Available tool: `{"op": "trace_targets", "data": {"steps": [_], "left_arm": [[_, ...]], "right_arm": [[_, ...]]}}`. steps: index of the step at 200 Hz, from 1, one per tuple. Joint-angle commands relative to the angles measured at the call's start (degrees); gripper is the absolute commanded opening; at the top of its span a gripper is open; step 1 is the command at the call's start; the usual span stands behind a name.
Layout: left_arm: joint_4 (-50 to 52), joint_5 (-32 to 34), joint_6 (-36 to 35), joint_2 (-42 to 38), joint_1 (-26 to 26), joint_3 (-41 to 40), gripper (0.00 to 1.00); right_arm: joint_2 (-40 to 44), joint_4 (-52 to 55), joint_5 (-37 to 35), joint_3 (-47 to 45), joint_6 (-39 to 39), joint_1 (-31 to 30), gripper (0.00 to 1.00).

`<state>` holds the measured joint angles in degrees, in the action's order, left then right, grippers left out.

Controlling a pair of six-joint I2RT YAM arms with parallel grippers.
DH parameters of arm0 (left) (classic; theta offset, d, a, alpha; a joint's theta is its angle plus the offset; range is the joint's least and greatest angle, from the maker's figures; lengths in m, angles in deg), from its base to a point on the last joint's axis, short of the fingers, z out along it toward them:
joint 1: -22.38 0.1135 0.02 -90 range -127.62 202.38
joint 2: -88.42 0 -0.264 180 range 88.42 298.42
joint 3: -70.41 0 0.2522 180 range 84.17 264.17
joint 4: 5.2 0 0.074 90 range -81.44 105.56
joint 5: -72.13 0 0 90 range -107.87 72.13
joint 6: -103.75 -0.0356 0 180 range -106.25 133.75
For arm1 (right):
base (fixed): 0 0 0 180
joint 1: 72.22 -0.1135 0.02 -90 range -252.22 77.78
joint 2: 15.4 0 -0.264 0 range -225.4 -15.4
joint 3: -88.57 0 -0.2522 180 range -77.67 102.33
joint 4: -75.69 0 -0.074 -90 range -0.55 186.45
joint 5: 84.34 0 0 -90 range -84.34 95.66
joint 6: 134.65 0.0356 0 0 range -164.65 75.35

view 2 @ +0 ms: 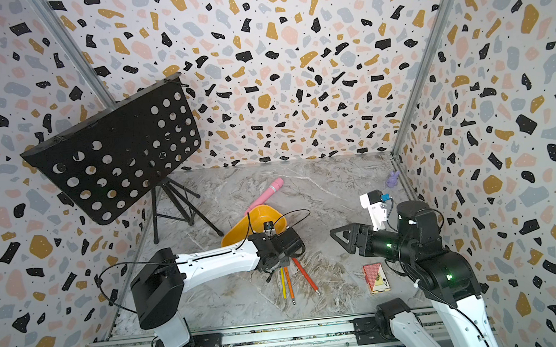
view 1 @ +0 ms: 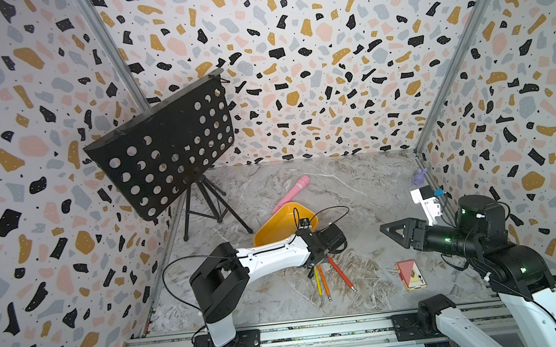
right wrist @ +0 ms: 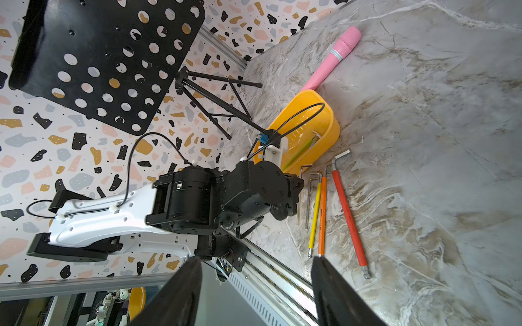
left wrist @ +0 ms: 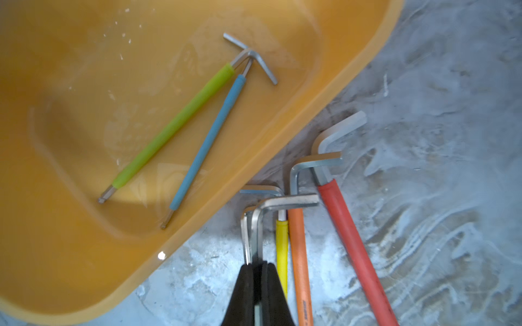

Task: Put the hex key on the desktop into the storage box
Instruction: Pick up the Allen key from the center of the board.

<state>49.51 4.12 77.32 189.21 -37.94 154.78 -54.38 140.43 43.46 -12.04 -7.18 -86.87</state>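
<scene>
The storage box (left wrist: pixel 84 84) is a yellow-orange tray on the marble desktop (view 1: pixel 358 191), seen in both top views (view 1: pixel 274 226) (view 2: pixel 240 232). A green-sleeved hex key (left wrist: pixel 172 127) and a blue-sleeved hex key (left wrist: pixel 209 141) lie inside it. Just outside its rim, on the desktop, lie a yellow-sleeved hex key (left wrist: pixel 282 245), an orange one (left wrist: pixel 299 254) and a red one (left wrist: pixel 353 240). My left gripper (left wrist: pixel 257 264) is shut on the shaft of a bare silver hex key (left wrist: pixel 258 225); a thinner bare key (left wrist: pixel 246 234) lies alongside it. My right gripper (right wrist: pixel 255 262) hovers open and holds nothing, right of the keys (view 1: pixel 388 231).
A black perforated music stand (view 1: pixel 162 147) on a tripod fills the back left. A pink cylinder (view 1: pixel 292 192) lies behind the tray. A red card box (view 1: pixel 409 274) sits front right, and a small purple figure (view 1: pixel 419 176) sits by the right wall. A metal rail (view 1: pixel 319 330) runs along the front.
</scene>
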Motion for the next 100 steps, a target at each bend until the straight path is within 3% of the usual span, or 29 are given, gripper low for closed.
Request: {"op": "trace_targets", "data": {"steps": [1, 30, 52, 100], "left_arm": [[2.4, 2.8, -3.0, -3.4, -0.4, 2.0, 0.0], [4.2, 5.4, -9.6, -7.0, 0.3, 4.3, 0.0], [6.7, 4.0, -15.2, -8.8, 3.5, 6.7, 0.0], [7.2, -0.2, -37.1, -12.3, 13.2, 9.4, 0.0]], "right_arm": [[0.4, 0.1, 0.3, 0.6, 0.0, -0.3, 0.67], [0.4, 0.2, 0.3, 0.7, 0.0, -0.3, 0.67], [0.3, 0.1, 0.4, 0.8, 0.1, -0.3, 0.67], [0.3, 0.0, 0.5, 1.0, 0.2, -0.3, 0.67]]}}
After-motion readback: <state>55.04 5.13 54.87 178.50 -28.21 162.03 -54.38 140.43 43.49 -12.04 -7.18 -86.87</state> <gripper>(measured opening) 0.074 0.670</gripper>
